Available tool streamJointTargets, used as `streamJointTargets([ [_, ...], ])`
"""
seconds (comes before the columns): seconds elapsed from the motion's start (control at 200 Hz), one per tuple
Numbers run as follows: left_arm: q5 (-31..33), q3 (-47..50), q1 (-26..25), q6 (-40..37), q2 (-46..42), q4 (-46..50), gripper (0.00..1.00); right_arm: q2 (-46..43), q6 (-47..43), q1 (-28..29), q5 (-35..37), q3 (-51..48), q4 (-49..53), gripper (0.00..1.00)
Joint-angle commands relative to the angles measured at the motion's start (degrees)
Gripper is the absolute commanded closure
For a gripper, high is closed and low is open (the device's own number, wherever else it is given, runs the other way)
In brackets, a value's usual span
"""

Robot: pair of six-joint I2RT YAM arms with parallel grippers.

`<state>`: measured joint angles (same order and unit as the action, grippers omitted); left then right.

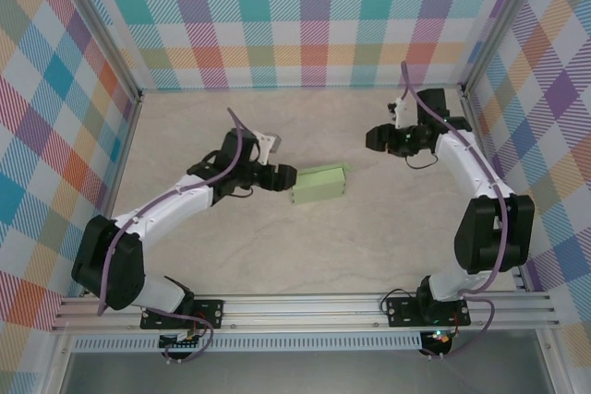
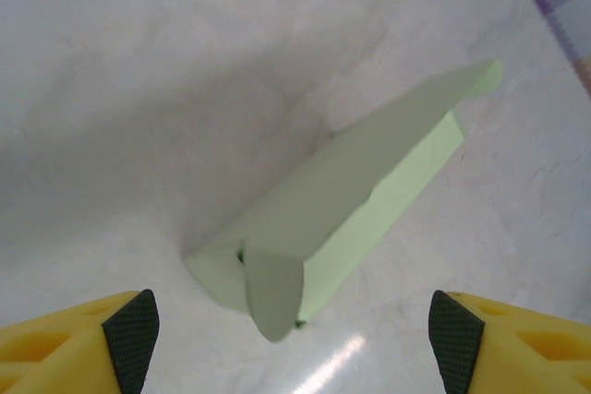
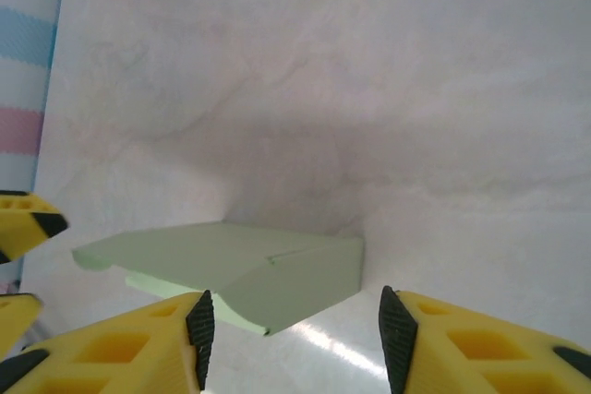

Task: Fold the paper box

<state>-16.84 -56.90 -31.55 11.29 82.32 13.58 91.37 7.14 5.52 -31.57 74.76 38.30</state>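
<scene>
I am watching the paper box (image 1: 319,184) lying mid-table (image 1: 231,256), just beside my left gripper (image 1: 283,176). It is looking light, thin and crushable. Left gripper and right gripper (image 1: 373,138) are gaping, holding nothing. I am planning to pinch its loose end flap (image 2: 272,297) gently.

We find the paper box (image 1: 319,183) on the table (image 1: 277,256), near its middle. The left gripper (image 1: 284,176) sits just left of it. The right gripper (image 1: 371,139) stands apart, behind and to the right.
</scene>
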Motion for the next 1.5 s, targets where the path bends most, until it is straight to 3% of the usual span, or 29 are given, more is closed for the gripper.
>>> streamJointTargets([
  [0.0,7.7,-2.5,-2.2,5.6,1.8,7.3,0.21,0.1,0.3,2.3,-6.2,-1.9,0.3,0.5],
  [0.38,12.5,-6.8,-4.3,6.7,6.4,8.3,0.23,5.6,-7.4,7.1,1.9,-2.9,-4.0,0.46],
  [0.72,10.3,-6.9,-4.5,8.6,7.5,6.5,0.3,5.7,-9.5,8.5,-0.6,-2.8,-3.5,0.52],
  [0.97,10.7,-6.5,-4.6,7.3,7.1,6.7,0.27,3.5,-12.2,8.7,0.0,-2.3,-2.7,0.41],
  [1.07,11.5,-6.2,-4.7,6.2,6.9,6.7,0.26,2.0,-18.7,8.7,-0.5,-3.1,-3.0,0.38],
  [1.215,12.9,-6.0,-4.7,4.6,7.0,6.9,0.26,-2.6,-22.8,8.7,-1.2,-8.6,-10.0,0.38],
  [1.495,12.9,-7.0,-4.7,4.6,7.6,6.8,0.34,1.8,-22.8,8.9,-3.8,-6.1,-9.3,0.46],
])
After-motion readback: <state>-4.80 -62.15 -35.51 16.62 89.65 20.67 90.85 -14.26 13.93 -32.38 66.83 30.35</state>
